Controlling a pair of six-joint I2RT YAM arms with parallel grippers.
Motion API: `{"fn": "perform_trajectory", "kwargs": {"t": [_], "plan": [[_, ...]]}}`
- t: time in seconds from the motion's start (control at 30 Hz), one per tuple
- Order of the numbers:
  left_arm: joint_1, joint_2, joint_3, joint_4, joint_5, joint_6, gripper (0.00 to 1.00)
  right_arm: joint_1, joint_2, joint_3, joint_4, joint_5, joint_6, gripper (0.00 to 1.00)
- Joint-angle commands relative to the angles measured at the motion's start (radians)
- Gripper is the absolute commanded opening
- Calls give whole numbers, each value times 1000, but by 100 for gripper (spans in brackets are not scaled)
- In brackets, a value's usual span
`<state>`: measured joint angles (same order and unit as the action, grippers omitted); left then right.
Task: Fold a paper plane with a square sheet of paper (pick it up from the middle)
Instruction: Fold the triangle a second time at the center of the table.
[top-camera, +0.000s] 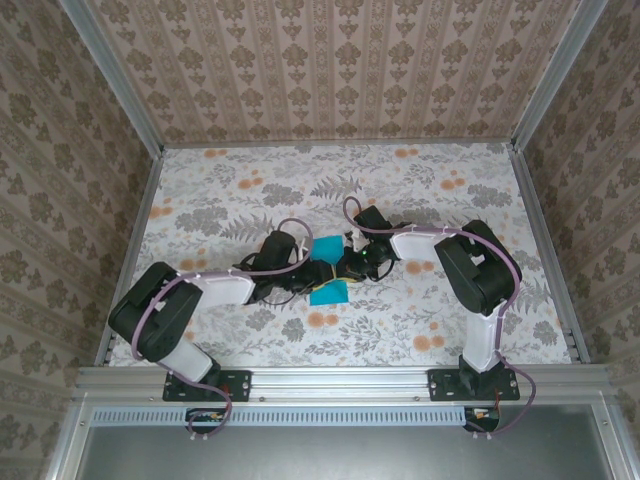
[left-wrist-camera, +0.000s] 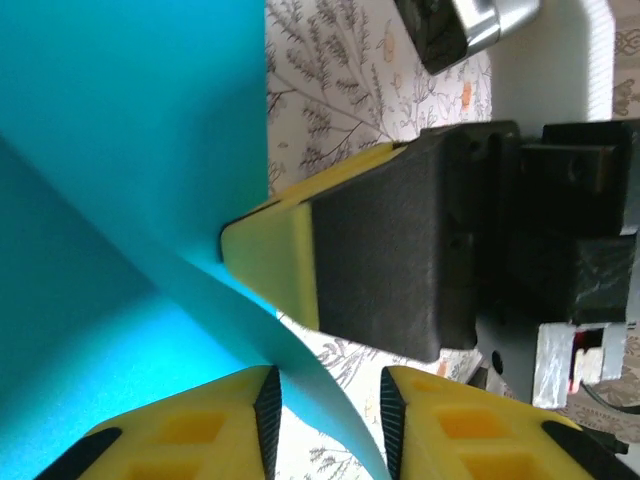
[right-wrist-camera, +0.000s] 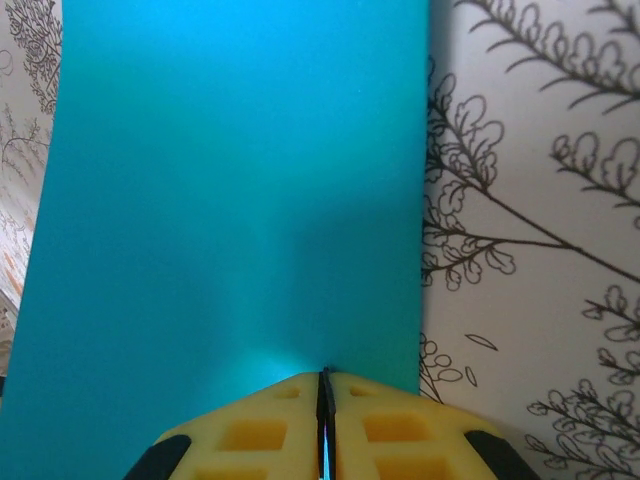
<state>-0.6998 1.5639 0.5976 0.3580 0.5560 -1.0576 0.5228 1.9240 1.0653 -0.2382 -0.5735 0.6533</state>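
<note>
Paper plane (top-camera: 328, 292) lay at the centre of the desk (top-camera: 450, 320), long axis running from far edge to near edge. The right end effector (right-wrist-camera: 325, 380) was clamped on one side; the left end effector (left-wrist-camera: 325, 390) straddled the other, fingers apart.

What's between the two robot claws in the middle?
The teal paper plane, in the top view; the right gripper pinches its edge, and it passes through the open left gripper.

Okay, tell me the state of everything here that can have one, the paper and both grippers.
right gripper, shut on the teal paper.
left gripper, open, the paper's edge running between its fingers.
teal paper, bent, pinched at one edge.
</note>
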Motion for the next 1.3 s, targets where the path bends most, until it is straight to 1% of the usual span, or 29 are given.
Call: {"fn": "perform_trajectory", "kwargs": {"t": [0.0, 0.27, 0.6, 0.87, 0.97, 1.1, 1.27], "plan": [[4, 39, 29, 42, 23, -7, 39, 2, 35, 5, -62, 45, -5, 13], [12, 61, 24, 74, 21, -27, 46, 2, 27, 5, -64, 27, -9, 14], [8, -24, -28, 104, 13, -38, 48, -1, 12, 2, -81, 45, -15, 14], [3, -21, -35, 132, 14, -45, 48, -3, 10, 2, -78, 43, -14, 14], [4, -11, -33, 130, 7, -43, 48, -7, 1, 0, -61, 21, -3, 14], [5, 13, -33, 137, -7, -53, 48, -19, -39, -12, 0, -41, 28, 14], [11, 37, -33, 163, -15, -69, 48, -40, -102, -40, 78, -115, 67, 19]]}}
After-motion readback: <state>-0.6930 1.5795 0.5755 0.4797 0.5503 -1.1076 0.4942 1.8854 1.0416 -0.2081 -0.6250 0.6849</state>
